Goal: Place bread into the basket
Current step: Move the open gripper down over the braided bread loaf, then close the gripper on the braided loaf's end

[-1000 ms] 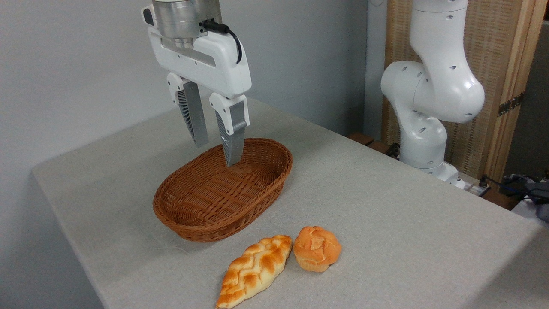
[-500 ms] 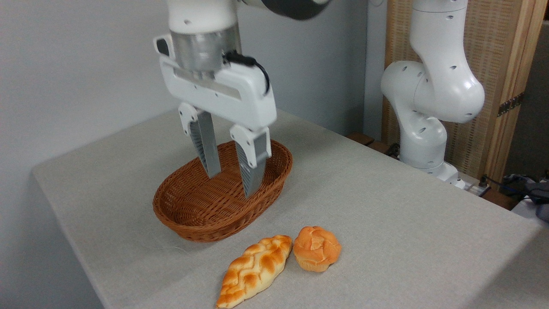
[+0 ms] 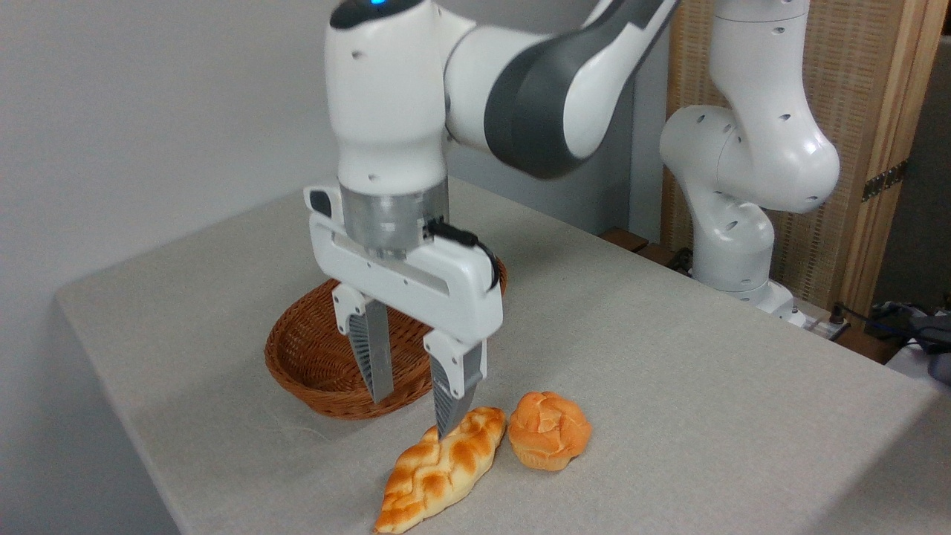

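A: Report the state of the gripper (image 3: 412,416).

B: The fingers (image 3: 455,394) are spread apart with a clear gap between them, and nothing is held. They point straight down toward the table (image 3: 669,357).

A: Position of the bread (image 3: 440,468)?

B: The bread lies flat on the table, just below the fingers. The tip of the right finger appears over the upper end of the loaf; actual contact cannot be confirmed from this view. The left finger's tip stands to the upper left of the loaf, in front of the basket (image 3: 312,364). The loaf runs diagonally, with its pointed end extending down and left, away from the fingertips toward the near table edge.

A: Position of the basket?

B: Behind the fingers, resting on the table. The gripper body covers its middle and right portion; the left rim and part of the woven interior remain visible.

A: Other items near the fingers?

B: A small round bun (image 3: 548,431) sits to the right of the right finger, just beside the upper end of the bread. The arm's white base (image 3: 735,245) stands well apart, at the far right table edge.
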Controlling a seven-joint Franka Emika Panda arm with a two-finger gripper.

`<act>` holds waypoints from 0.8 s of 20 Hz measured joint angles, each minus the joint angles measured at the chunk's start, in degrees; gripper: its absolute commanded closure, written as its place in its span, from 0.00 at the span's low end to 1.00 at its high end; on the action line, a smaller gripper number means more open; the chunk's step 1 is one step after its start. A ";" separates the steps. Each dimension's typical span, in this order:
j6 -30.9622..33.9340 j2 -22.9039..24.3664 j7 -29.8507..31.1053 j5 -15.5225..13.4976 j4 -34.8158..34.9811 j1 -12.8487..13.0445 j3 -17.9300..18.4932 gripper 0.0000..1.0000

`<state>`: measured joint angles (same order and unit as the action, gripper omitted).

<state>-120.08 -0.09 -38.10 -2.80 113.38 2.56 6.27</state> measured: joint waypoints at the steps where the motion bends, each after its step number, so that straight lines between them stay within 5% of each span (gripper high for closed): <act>1: -0.81 -0.14 0.00 0.00 0.78 0.00 0.09 0.00; 14: -1.29 -3.86 0.00 0.15 1.56 0.01 0.77 0.00; 16: -1.30 -4.12 -0.03 2.51 1.57 0.01 0.77 0.00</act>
<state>-121.37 -4.20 -38.13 -0.29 114.95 2.57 7.04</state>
